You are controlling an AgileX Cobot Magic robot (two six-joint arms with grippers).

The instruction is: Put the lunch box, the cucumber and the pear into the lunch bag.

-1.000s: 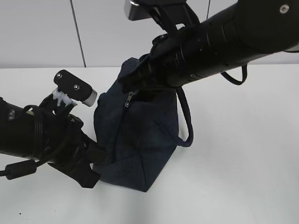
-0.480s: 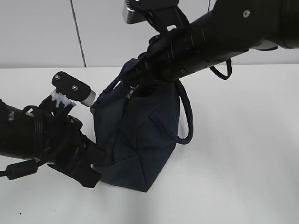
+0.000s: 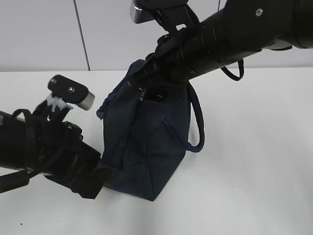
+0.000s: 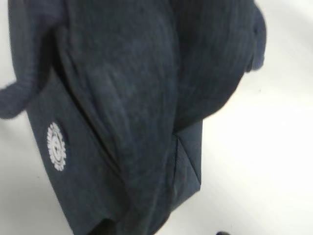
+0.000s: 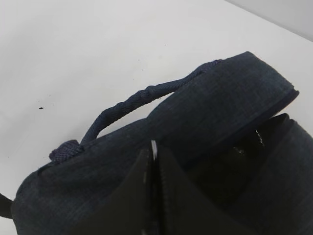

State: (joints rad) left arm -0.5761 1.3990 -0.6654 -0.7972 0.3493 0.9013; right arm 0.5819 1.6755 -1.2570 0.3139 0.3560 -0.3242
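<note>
1. Exterior view: the lunch bag, a dark navy fabric tote, stands on the white counter in the middle of the frame. One loop handle hangs down its right side. The right gripper comes in from the upper right and meets the bag's top edge at the zipper; its jaws look pressed together on something small there, but what exactly they pinch cannot be made out. The left gripper sits at the lower left, against the bag's lower left corner; how far its jaws are parted cannot be told from here.

2. Left wrist view: the bag fills most of the frame as folded navy cloth, with a small white round logo at the left. The tips of the left jaws just show at the bottom edge, wide apart, so the gripper is open.

3. Right wrist view: the right jaws, at the bottom centre, are closed tight with only a thin bright sliver between them, and they sit at the bag's top rim. The bag's mouth gapes dark at the right, and a rope-like handle arches toward the left over the counter.
</note>
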